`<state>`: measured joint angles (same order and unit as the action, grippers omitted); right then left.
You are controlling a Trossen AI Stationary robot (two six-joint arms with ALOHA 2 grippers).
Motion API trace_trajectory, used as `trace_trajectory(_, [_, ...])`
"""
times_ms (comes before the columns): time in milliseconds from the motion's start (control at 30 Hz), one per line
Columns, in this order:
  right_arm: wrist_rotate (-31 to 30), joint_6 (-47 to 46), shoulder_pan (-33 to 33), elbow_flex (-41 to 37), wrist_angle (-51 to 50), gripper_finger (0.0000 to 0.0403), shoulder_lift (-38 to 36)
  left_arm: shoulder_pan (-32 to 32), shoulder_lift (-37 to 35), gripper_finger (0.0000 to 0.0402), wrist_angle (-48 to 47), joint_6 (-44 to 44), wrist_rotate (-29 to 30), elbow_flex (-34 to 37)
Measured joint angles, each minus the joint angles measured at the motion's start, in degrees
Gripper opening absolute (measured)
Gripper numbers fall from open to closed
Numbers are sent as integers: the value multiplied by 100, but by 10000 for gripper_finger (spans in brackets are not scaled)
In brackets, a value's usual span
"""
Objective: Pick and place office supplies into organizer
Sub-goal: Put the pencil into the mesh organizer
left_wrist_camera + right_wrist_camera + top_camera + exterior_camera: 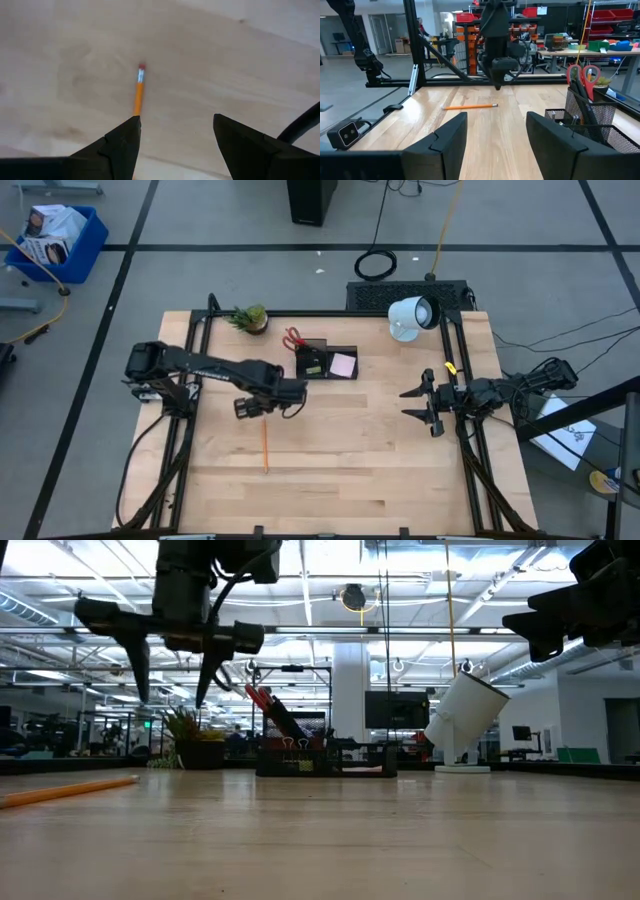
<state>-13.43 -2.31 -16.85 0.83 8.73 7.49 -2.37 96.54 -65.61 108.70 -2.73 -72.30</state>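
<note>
Left claw (252, 408) hangs spread above the pencil (265, 448) on the surface (380, 470).

The pencil lies flat (point end toward the claw) on bare wood, left of centre and well apart from the organizer (326, 362) at the far middle. Scissors (293, 337) stand in the organizer's cup, and a pink pad (343, 364) sits in its tray. The right claw (433, 403) waits at the right edge, also spread, holding nothing.
</note>
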Motion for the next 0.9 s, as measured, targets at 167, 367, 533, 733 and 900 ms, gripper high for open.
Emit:
trace_trajectory(167, [0,0,1,1,0,194,0,-374,4,253,614,763,2,411])
trace_trajectory(367, [0,0,1,-1,0,194,0,-552,-3,253,939,1333,143,722])
trace_trajectory(533, [0,0,-2,-1,0,194,0,-556,-1,253,905,1601,-3,998])
trace_trajectory(733, [0,0,-1,0,0,194,0,-553,-1,253,895,1426,-35,1210])
trace_trajectory(900, [0,0,-1,1,0,194,0,-551,0,253,962,1204,451,1321])
